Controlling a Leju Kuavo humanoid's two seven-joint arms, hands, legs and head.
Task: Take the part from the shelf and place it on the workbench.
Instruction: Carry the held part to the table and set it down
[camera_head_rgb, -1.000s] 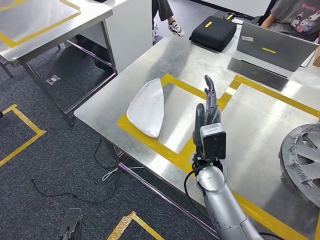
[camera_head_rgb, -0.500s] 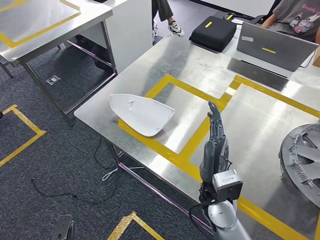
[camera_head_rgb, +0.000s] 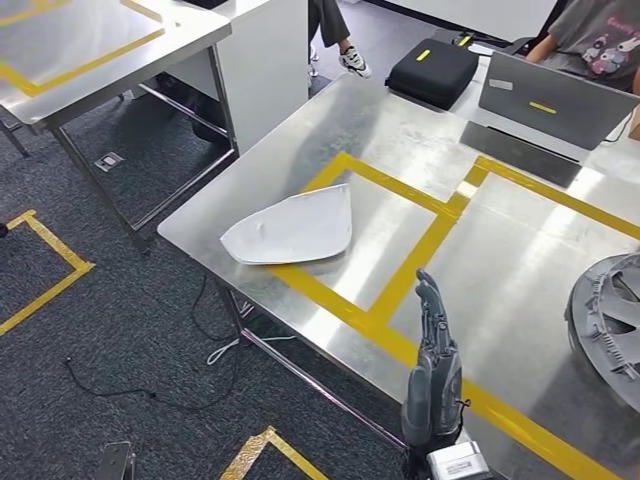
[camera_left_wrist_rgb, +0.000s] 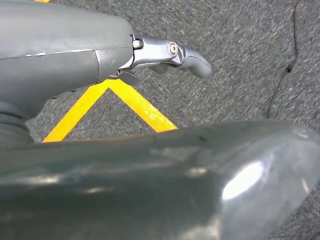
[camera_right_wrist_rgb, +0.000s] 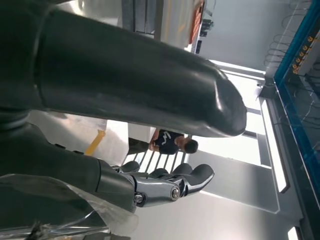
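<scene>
White part (camera_head_rgb: 296, 229) flat on the workbench (camera_head_rgb: 407, 130) now, across the near-left corner of the yellow tape frame (camera_head_rgb: 392, 286), broad end inside the frame, narrow tip toward the left edge; half a second ago at a somewhat different angle with its tip also left, a second ago propped up on edge. Right hand (camera_head_rgb: 434, 370) lower and nearer than before, withdrawn to the near edge of the bench, well apart from the part; fingers straight, upright, apart, holding nothing. Same right hand (camera_right_wrist_rgb: 166, 182) from its wrist camera: fingers extended, empty, a person in a dark shirt (camera_right_wrist_rgb: 171, 141) far beyond. Left hand (camera_left_wrist_rgb: 166, 52) hanging over grey carpet with a yellow tape corner (camera_left_wrist_rgb: 113, 100) beneath; fingers stretched out, nothing in them. Around the part: grey wheel cover (camera_head_rgb: 607, 325) at the right edge of the bench, well apart; black case (camera_head_rgb: 431, 72) and a grey laptop (camera_head_rgb: 555, 98) at the far side; a seated person (camera_head_rgb: 592, 35) behind the laptop. Second steel table (camera_head_rgb: 98, 50) with yellow tape off to the left, white cabinet (camera_head_rgb: 268, 60) beside it, loose cables (camera_head_rgb: 189, 340) on the carpet below. Nothing lying between hand and part but bare steel and tape.
</scene>
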